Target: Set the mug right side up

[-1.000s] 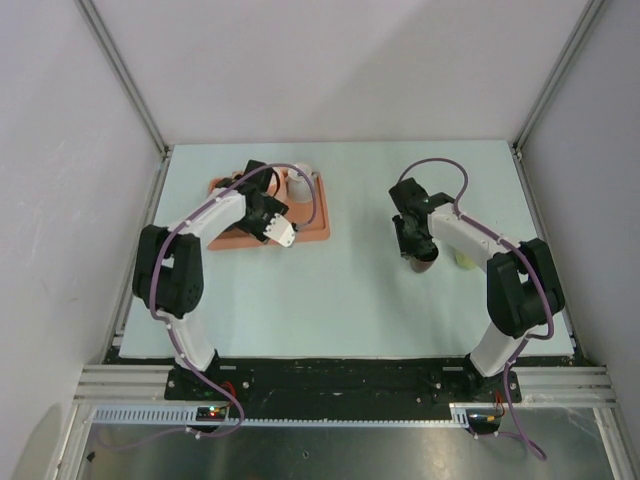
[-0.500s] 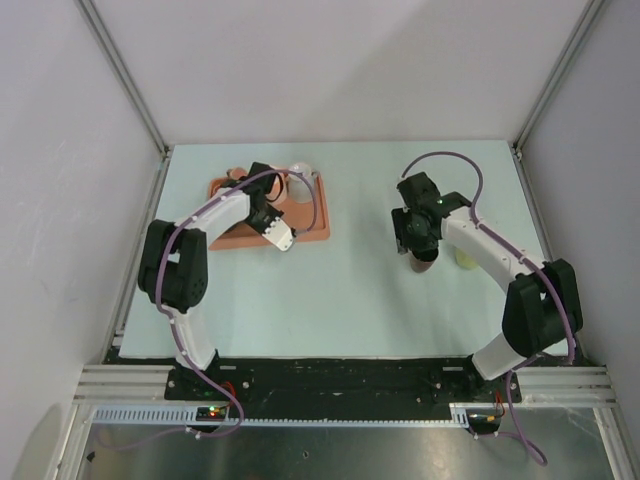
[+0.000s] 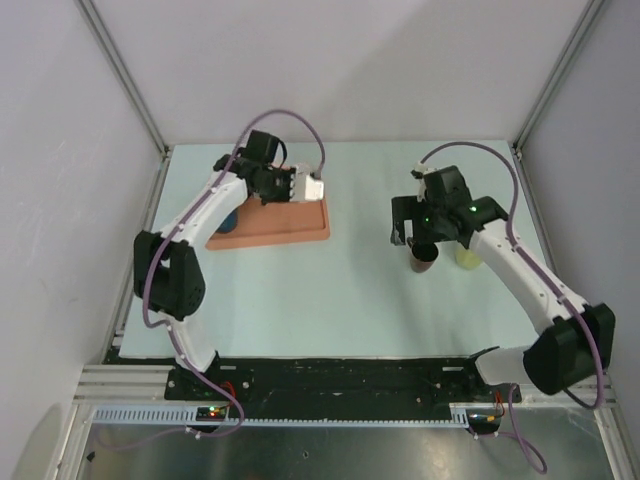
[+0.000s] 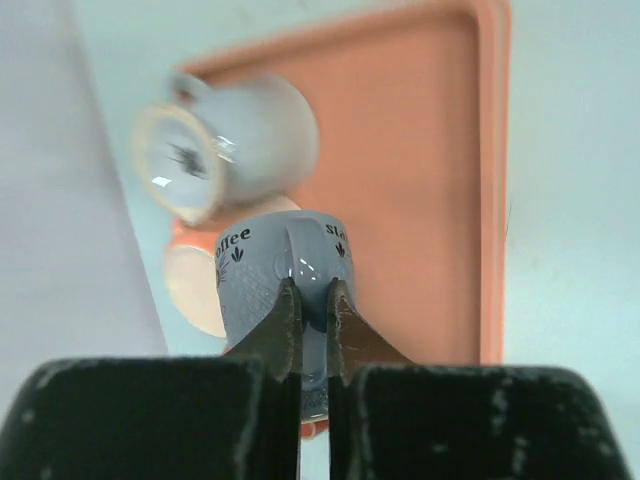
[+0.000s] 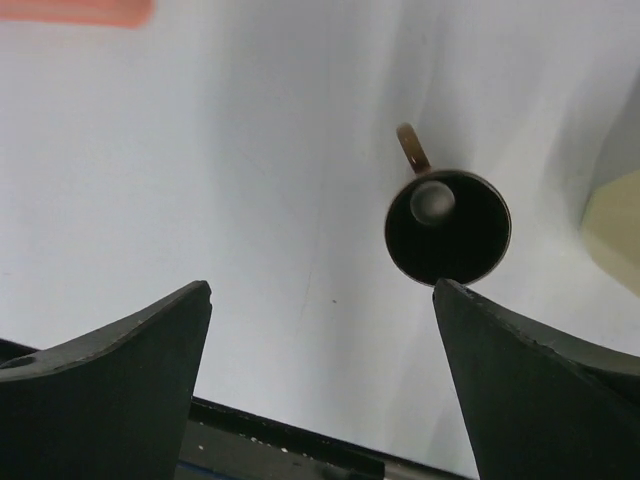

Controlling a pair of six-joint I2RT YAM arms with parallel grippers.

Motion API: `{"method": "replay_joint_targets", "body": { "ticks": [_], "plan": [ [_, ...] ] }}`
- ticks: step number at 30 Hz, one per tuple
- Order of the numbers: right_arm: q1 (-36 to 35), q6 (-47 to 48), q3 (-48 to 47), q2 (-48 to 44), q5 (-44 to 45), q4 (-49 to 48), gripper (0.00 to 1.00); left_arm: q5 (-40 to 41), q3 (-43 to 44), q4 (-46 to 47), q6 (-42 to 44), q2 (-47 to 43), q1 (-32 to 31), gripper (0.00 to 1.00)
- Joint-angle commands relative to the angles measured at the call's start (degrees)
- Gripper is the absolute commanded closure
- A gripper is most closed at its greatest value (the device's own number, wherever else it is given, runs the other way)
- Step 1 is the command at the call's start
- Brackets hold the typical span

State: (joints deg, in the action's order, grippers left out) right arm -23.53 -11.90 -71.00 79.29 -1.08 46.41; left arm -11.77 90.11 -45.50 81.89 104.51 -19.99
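A blue-grey mug (image 4: 262,275) lettered "coffee" hangs over the orange tray (image 4: 420,150). Its handle runs down between my left gripper's (image 4: 312,288) fingers, which are shut on it. From above, the left gripper (image 3: 298,186) is over the tray's back edge and hides this mug. A white mug (image 4: 235,145) stands just beyond. My right gripper (image 5: 322,287) is wide open with nothing in it, above and beside a brown mug (image 5: 447,228) that stands mouth up on the table (image 3: 425,258).
A peach cup (image 4: 195,285) sits left of the held mug. A blue round thing (image 3: 232,215) lies at the left end of the tray (image 3: 290,225). A pale yellow cup (image 3: 467,257) stands right of the brown mug. The back wall is close behind the tray.
My left arm swung from mid-tray to its back edge and its jaws closed. My right arm reached out and rose, and its jaws opened wide off the brown mug.
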Motion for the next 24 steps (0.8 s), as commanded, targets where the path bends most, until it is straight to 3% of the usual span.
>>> {"method": "replay_joint_targets", "body": {
  "ticks": [1, 6, 10, 16, 24],
  "plan": [
    [0.6, -0.2, -3.0, -6.8, -10.0, -7.7, 0.01, -18.1, 10.7, 2.6, -32.2, -7.1, -0.9, 1.00],
    [0.2, -5.3, -3.0, -9.5, -27.6, -24.0, 0.01, -37.0, 21.1, 2.4, -58.8, -6.8, -1.2, 1.00],
    [-1.2, -11.6, -3.0, -9.3, -35.7, -38.0, 0.00, -42.9, 27.3, 2.4, -69.8, -6.2, -3.1, 1.00],
    [-1.7, -15.9, -3.0, -7.0, -38.1, -47.3, 0.04, -47.3, 31.9, 2.4, -73.2, -6.3, -5.7, 1.00],
    [-1.8, -14.0, -3.0, -7.1, -37.7, -47.5, 0.10, -51.5, 31.4, 2.5, -72.2, -7.4, -7.1, 1.00]
  ]
}}
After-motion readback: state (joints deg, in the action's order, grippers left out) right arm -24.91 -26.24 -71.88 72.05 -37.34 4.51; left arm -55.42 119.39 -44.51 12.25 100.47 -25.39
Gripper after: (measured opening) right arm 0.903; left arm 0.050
